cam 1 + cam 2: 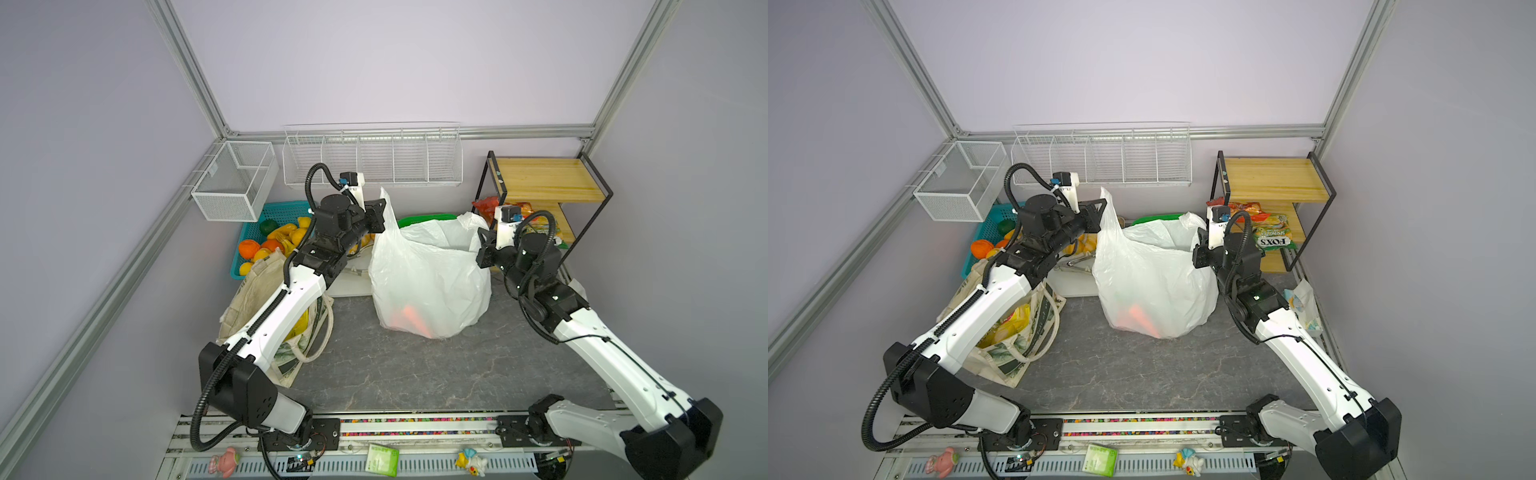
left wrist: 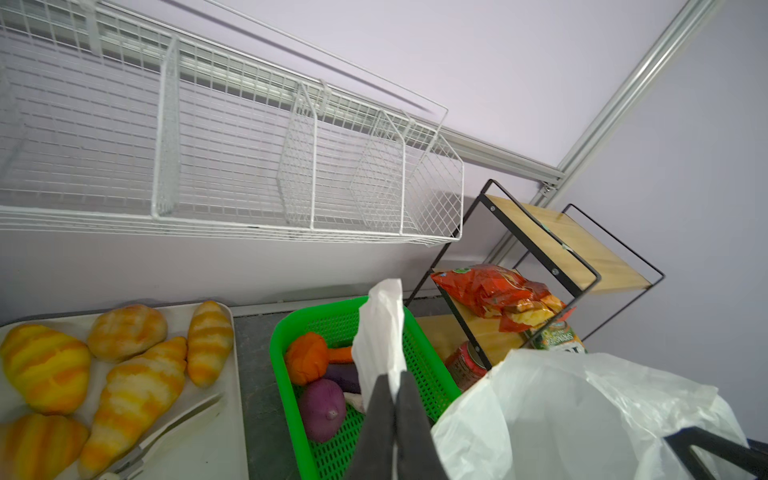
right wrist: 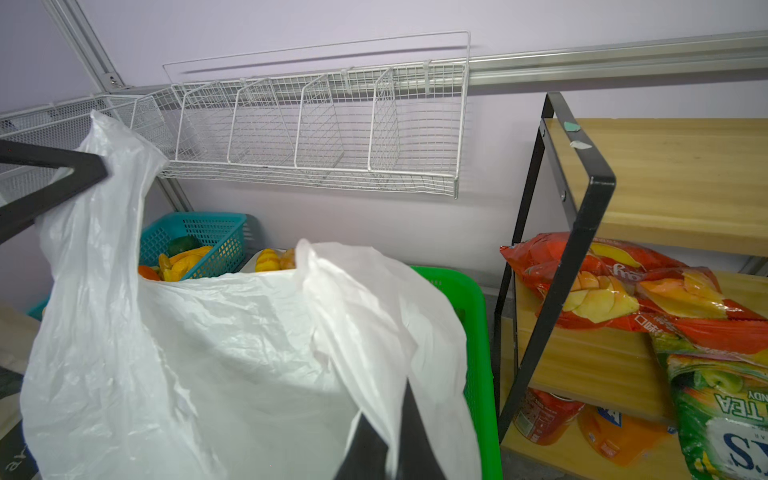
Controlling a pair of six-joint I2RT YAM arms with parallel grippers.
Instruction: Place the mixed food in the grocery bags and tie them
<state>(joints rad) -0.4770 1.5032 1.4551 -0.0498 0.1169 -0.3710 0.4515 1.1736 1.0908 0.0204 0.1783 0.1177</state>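
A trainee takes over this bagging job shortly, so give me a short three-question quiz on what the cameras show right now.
1. True or false: the left gripper and the right gripper are both shut on the plastic bag.
2. The purple onion lies: A in the green basket; B inside the plastic bag; C in the left gripper.
3. What colour shows through the plastic bag's lower wall in both top views?
Key: 1 true; 2 A; 3 orange.
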